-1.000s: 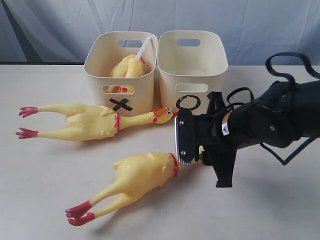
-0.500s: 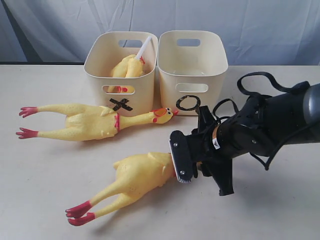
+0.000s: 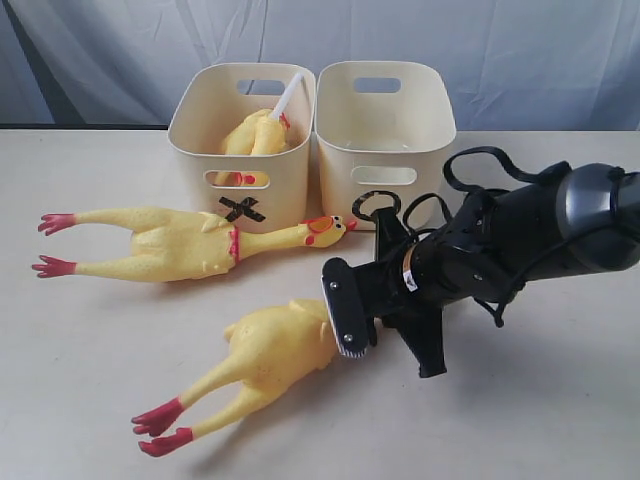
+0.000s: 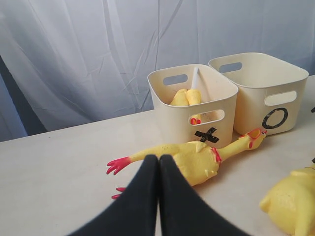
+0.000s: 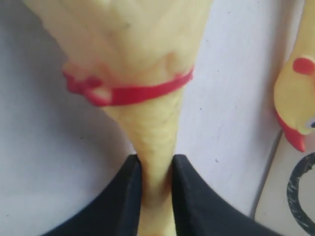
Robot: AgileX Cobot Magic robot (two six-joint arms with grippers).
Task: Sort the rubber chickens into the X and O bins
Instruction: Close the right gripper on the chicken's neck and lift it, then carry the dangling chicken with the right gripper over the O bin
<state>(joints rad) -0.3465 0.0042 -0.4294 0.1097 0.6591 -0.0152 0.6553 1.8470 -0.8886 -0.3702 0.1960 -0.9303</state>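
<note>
Three rubber chickens show. One lies in the X bin (image 3: 240,195) with a white tube (image 3: 288,95) sticking up. A second chicken (image 3: 170,245) lies stretched on the table in front of that bin. The third chicken (image 3: 265,350) lies nearer the front, and my right gripper (image 3: 348,335) is closing on its neck (image 5: 156,142), just behind the red ring (image 5: 128,93); its head is hidden. The O bin (image 3: 385,125) stands beside the X bin. My left gripper (image 4: 158,160) is shut on nothing, off the stretched chicken (image 4: 197,157).
Both bins (image 4: 192,98) (image 4: 266,83) stand side by side at the back of the cream table (image 3: 540,420), against a grey-blue curtain (image 3: 500,50). The right arm's cables (image 3: 480,165) loop up close to the O bin's front.
My right gripper has moved left and down along the front chicken's neck and is closing on it. That chicken's body has shifted slightly left.
</note>
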